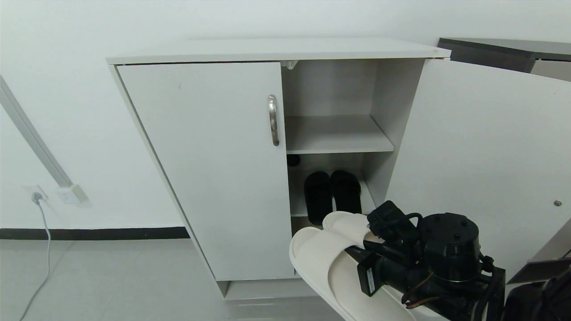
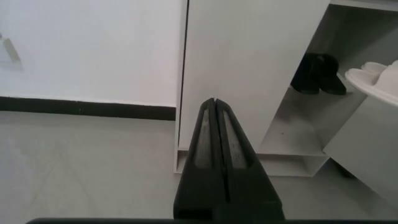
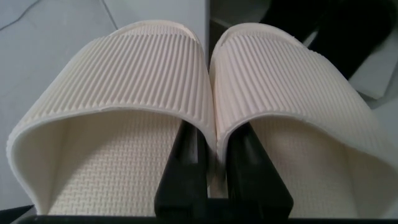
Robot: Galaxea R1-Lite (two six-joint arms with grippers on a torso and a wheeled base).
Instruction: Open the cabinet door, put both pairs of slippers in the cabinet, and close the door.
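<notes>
Two pairs of slippers show from the head camera. The black pair (image 1: 332, 194) lies side by side on the lower shelf inside the cabinet (image 1: 276, 47), toes pointing in, at about six o'clock from the bare upper shelf (image 1: 334, 133). The white pair (image 1: 325, 254) is outside the cabinet, at six o'clock from the black pair and nearer the camera, held off the floor with its toes toward the opening. The right claw (image 1: 357, 252) comes in from four o'clock and grips this pair at the inner sides. The right door (image 1: 482, 160) is swung wide open toward three o'clock. The left door (image 1: 209, 169) is shut, with its metal handle (image 1: 273, 120) upright along its inner edge. A socket (image 1: 35, 195) with a cable (image 1: 44, 249) sits on the wall at nine o'clock, well apart from the cabinet.

From the left wrist, the left claw (image 2: 214, 118) has its fingers pressed together with nothing between them, above the floor and short of the shut left door (image 2: 249, 62). Beyond it, the black pair (image 2: 318, 73) rests inside the cabinet, and the toes of the white pair (image 2: 373, 78) hang just in front of the opening.

From the right wrist, the right claw (image 3: 214, 168) is clamped on the white pair (image 3: 124, 74). One finger (image 3: 183, 162) reaches inside each slipper, squeezing the two adjoining ribbed straps together.
</notes>
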